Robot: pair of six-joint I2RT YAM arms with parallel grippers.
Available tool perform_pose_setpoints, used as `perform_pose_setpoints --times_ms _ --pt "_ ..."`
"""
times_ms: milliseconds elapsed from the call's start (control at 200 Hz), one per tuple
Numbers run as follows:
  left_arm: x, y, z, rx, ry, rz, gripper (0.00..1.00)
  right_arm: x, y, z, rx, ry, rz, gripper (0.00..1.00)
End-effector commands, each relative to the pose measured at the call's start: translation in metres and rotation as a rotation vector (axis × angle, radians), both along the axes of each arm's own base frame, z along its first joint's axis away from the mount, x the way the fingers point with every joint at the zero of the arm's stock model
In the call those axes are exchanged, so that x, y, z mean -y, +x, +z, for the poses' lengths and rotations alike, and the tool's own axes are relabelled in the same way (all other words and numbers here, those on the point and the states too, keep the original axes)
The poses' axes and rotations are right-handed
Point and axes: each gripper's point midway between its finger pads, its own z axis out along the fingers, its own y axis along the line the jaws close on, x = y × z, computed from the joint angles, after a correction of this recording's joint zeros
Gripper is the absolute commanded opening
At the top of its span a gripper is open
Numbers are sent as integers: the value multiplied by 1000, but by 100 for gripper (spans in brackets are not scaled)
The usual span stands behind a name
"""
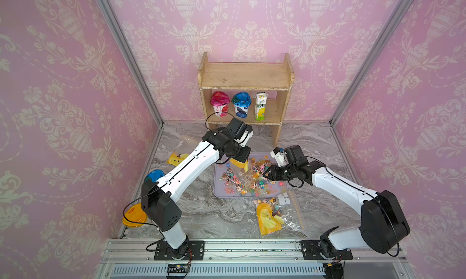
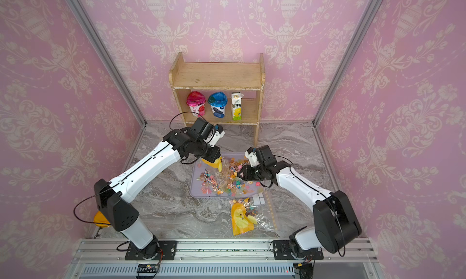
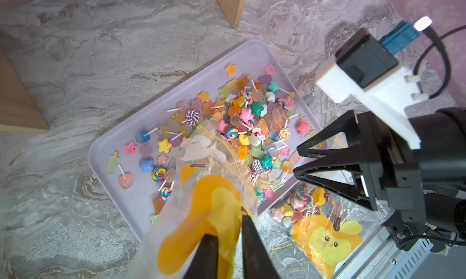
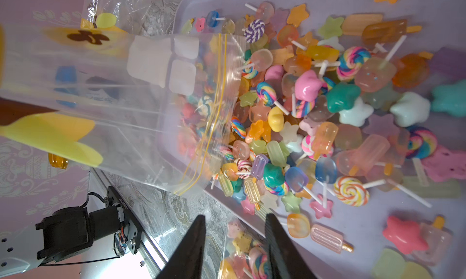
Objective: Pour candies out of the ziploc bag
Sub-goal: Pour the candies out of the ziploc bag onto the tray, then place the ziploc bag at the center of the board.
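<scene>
Pouring, apparently near done: my left pincer (image 3: 227,229), narrowly parted about the upturned clear duck-printed ziploc bag (image 4: 151,101), grip unclear; small many-coloured candies (image 4: 302,108) heaped in the lavender plastic tray (image 3: 121,144); my right pincer (image 4: 235,216) partly open, empty. Next, I judge: lift the bag clear.

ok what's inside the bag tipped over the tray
The ziploc bag looks nearly empty: the candies seen through its clear film seem to lie in the tray beneath. Its yellow-printed top at the left pincer is not see-through.
</scene>
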Motion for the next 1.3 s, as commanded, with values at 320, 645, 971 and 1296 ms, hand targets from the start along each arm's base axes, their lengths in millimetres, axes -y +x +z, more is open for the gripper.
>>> perform_pose_setpoints --times_ms 320,645,971,1296 --pt "-7 -10 -22 -18 94 -10 62 6 0 -3 8 -17 -9 41" --pt "-13 -6 -16 21 116 9 9 8 0 1 22 -25 -12 39" --pt "-20 0 36 132 109 16 0 11 -1 9 44 -33 -14 38" --pt "-30 -3 44 177 223 0 0 11 2 13 57 -35 -16 37"
